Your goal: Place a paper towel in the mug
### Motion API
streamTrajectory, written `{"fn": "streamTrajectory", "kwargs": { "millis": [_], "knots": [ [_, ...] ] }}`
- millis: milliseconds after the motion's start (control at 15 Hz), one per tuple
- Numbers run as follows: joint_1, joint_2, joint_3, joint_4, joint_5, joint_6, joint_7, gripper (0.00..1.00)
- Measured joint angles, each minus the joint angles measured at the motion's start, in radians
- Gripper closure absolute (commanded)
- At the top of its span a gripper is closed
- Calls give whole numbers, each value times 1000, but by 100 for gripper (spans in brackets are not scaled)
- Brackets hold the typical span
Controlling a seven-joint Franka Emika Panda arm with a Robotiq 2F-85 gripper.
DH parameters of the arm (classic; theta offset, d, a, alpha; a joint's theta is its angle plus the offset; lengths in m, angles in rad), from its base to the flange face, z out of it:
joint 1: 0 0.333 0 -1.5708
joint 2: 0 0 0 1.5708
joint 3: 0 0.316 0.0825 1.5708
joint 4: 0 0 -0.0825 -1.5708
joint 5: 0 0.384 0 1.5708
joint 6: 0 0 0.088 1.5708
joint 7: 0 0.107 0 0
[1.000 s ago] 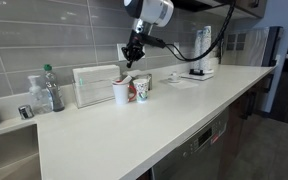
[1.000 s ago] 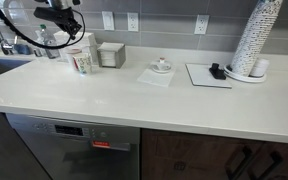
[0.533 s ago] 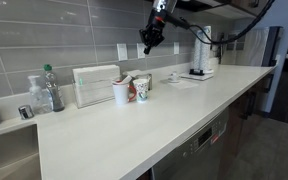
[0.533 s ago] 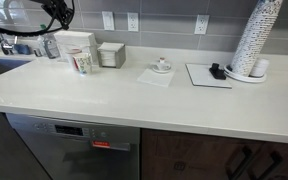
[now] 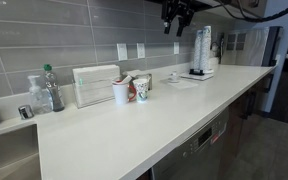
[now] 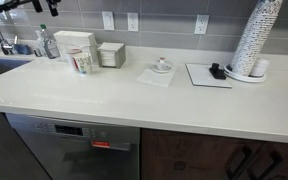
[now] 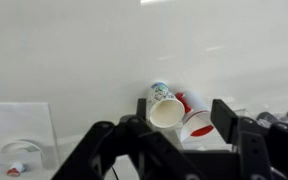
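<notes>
The mug [image 7: 194,116], red and white, stands on the white counter right next to a white cup with a green-and-red pattern [image 7: 164,106]. Both exterior views show the mug [image 5: 121,92] [image 6: 73,60] in front of a holder of folded paper towels. My gripper [image 7: 182,118] hangs high above the two cups, open, with nothing between its fingers. It sits near the top edge in both exterior views [image 5: 177,16] [image 6: 44,6]. The paper towels show as a white stack in the holder behind the mug. I cannot tell whether the white in the mug's mouth is paper.
The holder of folded paper towels [image 5: 96,85] stands against the tiled wall, with bottles [image 5: 49,90] beside a sink. Further along the counter are a small grey box [image 6: 111,55], a saucer with a small cup [image 6: 161,67], a mat with a black item [image 6: 209,73] and a tall stack of cups [image 6: 256,40].
The gripper was already well above the two cups a second ago. It has since risen higher and drifted away sideways, and its jaws have opened.
</notes>
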Motion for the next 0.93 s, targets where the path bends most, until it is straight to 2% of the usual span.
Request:
{"fn": "streamTrajectory", "kwargs": {
  "millis": [400,933],
  "knots": [
    [-22,-26,6,55,-160,-168,99,0],
    [-22,-26,6,65,-178,-212,100,0]
  ]
}}
